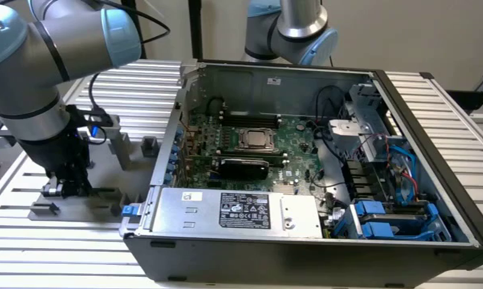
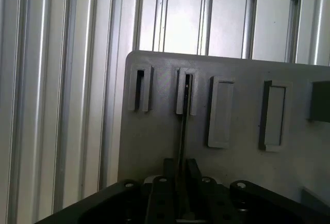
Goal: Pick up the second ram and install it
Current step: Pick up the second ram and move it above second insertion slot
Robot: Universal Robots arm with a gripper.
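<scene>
The second ram (image 2: pixel 183 131) is a thin dark stick seen edge-on. It runs from a narrow slot holder (image 2: pixel 186 92) on the grey fixture plate (image 2: pixel 154 146) down between my fingers. My gripper (image 2: pixel 182 164) is shut on it, with one finger (image 2: pixel 169 170) on each side. In the exterior view my gripper (image 1: pixel 65 186) is low over the same plate (image 1: pixel 104 201), at that view's left, beside the open computer case (image 1: pixel 177 247). The ram itself is hidden there behind the arm.
An identical slot holder (image 2: pixel 140 90) beside the ram stands empty, and two wider grey blocks (image 2: pixel 220 111) sit further along the plate. The green motherboard (image 1: pixel 298 141) lies inside the case, with dark memory slots (image 1: pixel 249 117) near its far edge. A second arm (image 1: pixel 293 30) stands behind the case.
</scene>
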